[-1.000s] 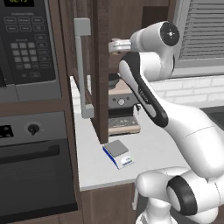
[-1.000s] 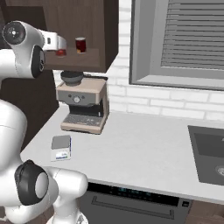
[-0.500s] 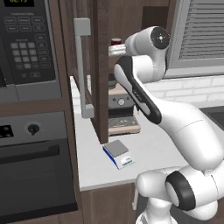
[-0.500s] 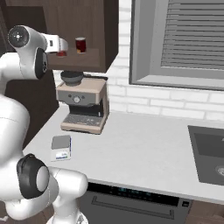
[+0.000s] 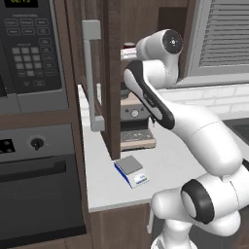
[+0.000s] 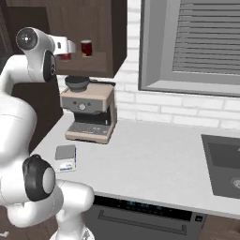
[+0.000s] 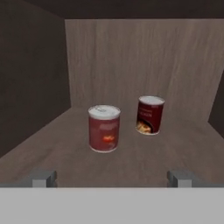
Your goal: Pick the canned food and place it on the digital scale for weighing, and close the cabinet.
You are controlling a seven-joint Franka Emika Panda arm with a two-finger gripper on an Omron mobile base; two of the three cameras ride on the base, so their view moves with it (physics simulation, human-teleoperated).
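At the far left of the left base view stands the black microwave and oven column, and just beside it the cabinet hangs with its door swung open toward the camera, the grey bar handle upright on its edge. Below the door, on the pale counter, the digital scale lies flat with nothing on its grey plate, its white strip facing the front edge; a coffee machine stands behind it against the wall. Above these the white arm reaches up and into the cabinet. Through the hand view, the gripper is level with the shelf, its fingers spread wide and holding nothing, one tip at each lower corner. Between them and farther in, the canned food stands upright on the wooden shelf, apart from both tips. Just to its right and a little deeper stands a second can with a yellow-orange patch low on its label, not touching the first. At the far right of the right base view are a shuttered window and a sink.
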